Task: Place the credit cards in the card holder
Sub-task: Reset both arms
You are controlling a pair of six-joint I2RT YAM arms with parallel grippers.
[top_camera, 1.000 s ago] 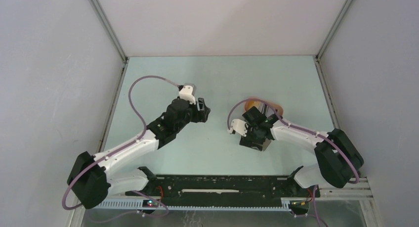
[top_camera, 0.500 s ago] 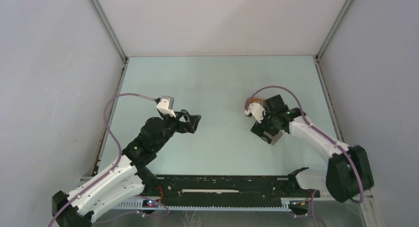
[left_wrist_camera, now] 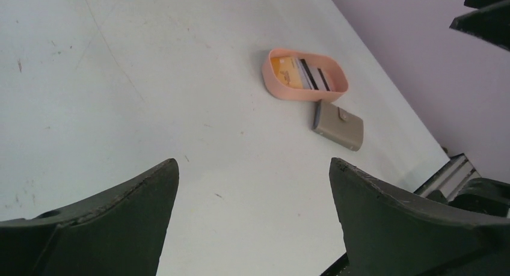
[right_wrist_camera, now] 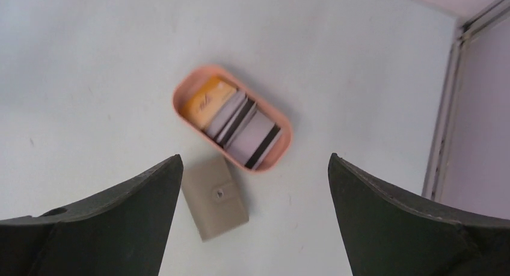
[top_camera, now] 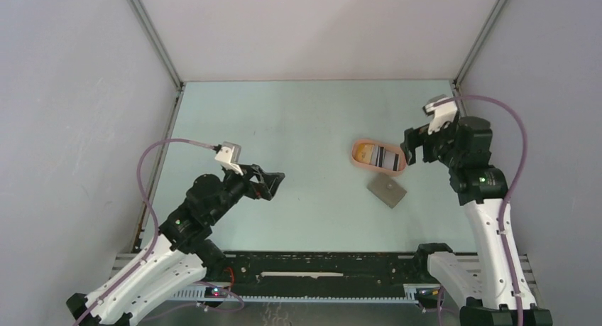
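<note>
Seen from the left wrist, the left fingers [left_wrist_camera: 102, 228] stood wide apart and empty above the pale surface [left_wrist_camera: 150, 77]. Well beyond them, the credit cards [left_wrist_camera: 298, 73] lay in a peach tray [left_wrist_camera: 304, 97], with the closed grey card holder [left_wrist_camera: 338, 125] just beside it. From the right wrist, the right fingers [right_wrist_camera: 415, 222] gaped equally wide, holding nothing, above tray and holder. From overhead, both arms hung clear of the objects, the left well away and the right near the tray's right end.
</note>
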